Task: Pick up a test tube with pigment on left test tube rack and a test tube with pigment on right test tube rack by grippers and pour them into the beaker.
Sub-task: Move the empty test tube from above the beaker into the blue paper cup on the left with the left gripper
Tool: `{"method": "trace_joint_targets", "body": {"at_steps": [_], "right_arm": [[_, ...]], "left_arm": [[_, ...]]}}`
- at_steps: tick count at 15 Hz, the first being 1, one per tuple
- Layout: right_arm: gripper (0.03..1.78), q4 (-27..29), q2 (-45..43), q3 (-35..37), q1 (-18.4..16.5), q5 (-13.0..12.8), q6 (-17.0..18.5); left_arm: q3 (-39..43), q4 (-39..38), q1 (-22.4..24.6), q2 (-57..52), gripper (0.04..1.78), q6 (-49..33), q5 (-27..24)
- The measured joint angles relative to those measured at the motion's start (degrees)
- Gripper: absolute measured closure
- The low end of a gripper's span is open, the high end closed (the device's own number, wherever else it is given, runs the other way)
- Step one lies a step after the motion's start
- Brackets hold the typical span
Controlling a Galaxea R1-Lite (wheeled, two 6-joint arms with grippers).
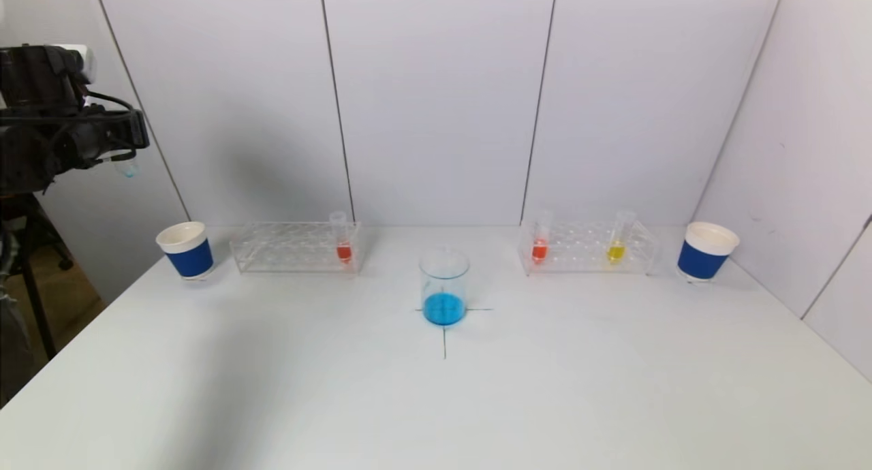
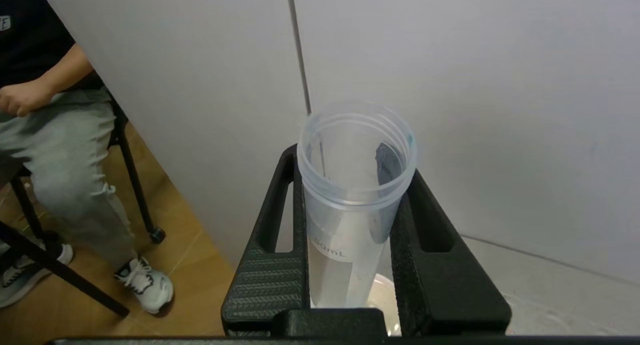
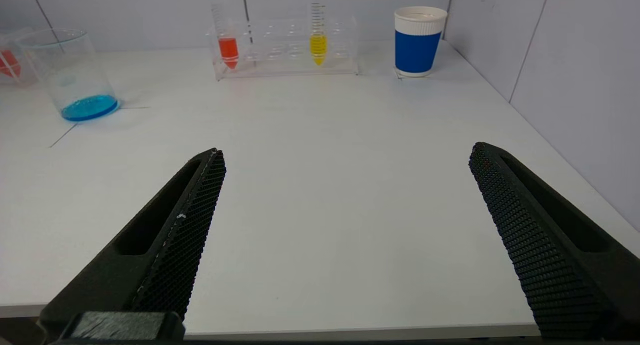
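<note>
You have a white worktop (image 1: 436,402) in front of you, walled by pale panels. Along its far edge sit two clear test tube racks: the left rack (image 1: 294,247) holds one tube of orange-red pigment (image 1: 343,251) at its end nearer the middle, and the right rack (image 1: 587,247) holds an orange-red tube (image 1: 539,248) at its inner end and a yellow tube (image 1: 616,249) further toward the right corner. A blue-sleeved paper cup (image 1: 186,250) stands near the far left corner, another (image 1: 706,251) near the far right corner. The beaker (image 1: 444,287) stands between the racks, a little nearer to you, on a drawn cross, with blue liquid in its bottom.

Your left claw (image 2: 352,235) is raised off the worktop's left edge, above the left cup, clenched on a clear tube (image 2: 353,195) that looks emptied, its open mouth showing. Your right claw (image 3: 345,225) hangs released, fingers wide apart, over the near right part of the worktop, grasping nothing
</note>
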Motion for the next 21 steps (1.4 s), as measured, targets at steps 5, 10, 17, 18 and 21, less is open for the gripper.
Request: {"method": "trace_joint_targets", "body": {"at_steps": [5,10,17,18,21], "right_arm": [[0.04,0.0,0.0,0.0,0.0,0.0,0.0],[0.04,0.0,0.0,0.0,0.0,0.0,0.0],[0.04,0.0,0.0,0.0,0.0,0.0,0.0],[0.04,0.0,0.0,0.0,0.0,0.0,0.0],[0.04,0.0,0.0,0.0,0.0,0.0,0.0]], "left_arm": [[6.0,-6.4,0.7,1.8,1.35,-1.6,-0.2],[9.6,-11.8,1.3,4.9,1.35,-3.2,-0.4],[9.7,-14.2,1.4,9.3,1.35,-5.4,-2.1],[9.7,-14.2,1.4,9.9,1.35,-5.4,-2.1],[9.5,-15.4,1.4,11.6,1.35,-5.4,-2.2]]}}
